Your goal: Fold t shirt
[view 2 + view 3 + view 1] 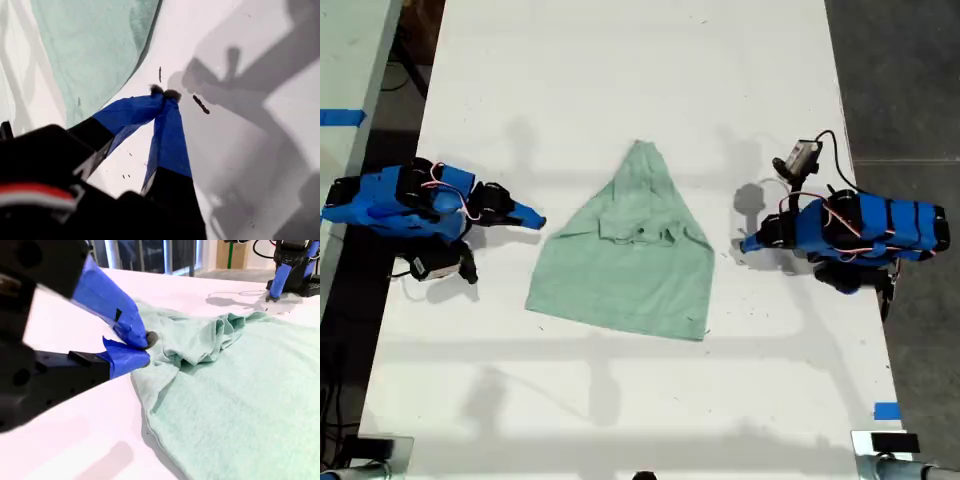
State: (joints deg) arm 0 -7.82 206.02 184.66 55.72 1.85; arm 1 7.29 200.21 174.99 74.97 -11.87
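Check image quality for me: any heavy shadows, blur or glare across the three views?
Exterior view: sharp and evenly lit, with faint multiple arm shadows on the white table; the t shirt reads clearly. First wrist view: broad grey shadows beside my first gripper, and the near housing is dark and soft. Second wrist view: my second gripper and the cloth are clear, the near housing is blurred.

We are two blue arms with black joints and red and white wires looped over our backs. Our first gripper and second gripper carry blue-taped fingers on black bodies.
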